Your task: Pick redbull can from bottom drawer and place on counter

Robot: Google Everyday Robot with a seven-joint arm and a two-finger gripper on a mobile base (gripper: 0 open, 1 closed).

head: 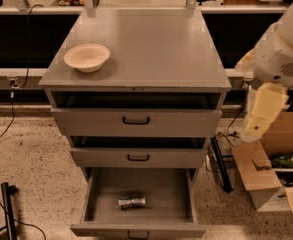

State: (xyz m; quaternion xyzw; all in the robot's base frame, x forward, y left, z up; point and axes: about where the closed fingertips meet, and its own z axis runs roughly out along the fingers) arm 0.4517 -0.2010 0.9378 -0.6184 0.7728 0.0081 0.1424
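**Desk:** The bottom drawer stands pulled well out, with the redbull can lying on its side near the middle of the drawer floor. Why so exposed?

**Photographer:** Most likely so it can be reached from above. The two shallower drawers sit further in and leave the can uncovered. On the counter, a cream bowl keeps to the left side, so by my judgement the grey top beside it is where the can would go.

**Desk:** And the arm?

**Photographer:** It comes in from the upper right, its white joint bent and its cream end hanging down. The gripper hangs off the cabinet's right side, level with the upper drawers and well apart from the can. Whether it is parted or closed cannot be told. A cardboard box sits on the floor below it.
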